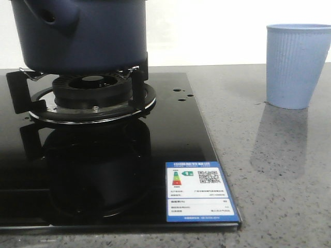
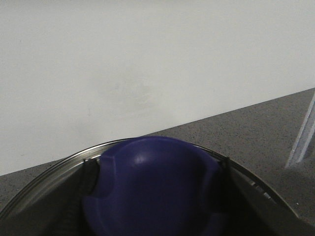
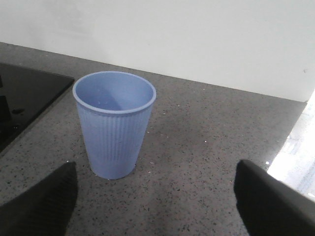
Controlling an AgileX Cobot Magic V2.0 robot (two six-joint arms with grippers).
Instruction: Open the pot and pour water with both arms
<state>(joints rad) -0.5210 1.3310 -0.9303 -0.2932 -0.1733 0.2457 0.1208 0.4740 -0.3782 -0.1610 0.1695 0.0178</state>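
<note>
One desk: we see speckled grey stone (image 1: 279,170), black glass hob (image 1: 103,170) inset.
Wall: plain white (image 3: 197,34).
Pot (image 1: 83,33): on burner.
Right jaws (image 3: 155,206): apart.
Left jaws: we cannot tell.

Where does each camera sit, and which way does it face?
Front: low, facing forward; pot on the burner, cup to the right; no arm visible.
Left wrist: right above a blue knob; fingers hidden.
Right wrist: above the counter, open right gripper facing the cup.
Front and right wrist share the cup.

The cooktop (image 1: 103,170) bears an energy-rating sticker (image 1: 199,191); its print is illegible.
</note>
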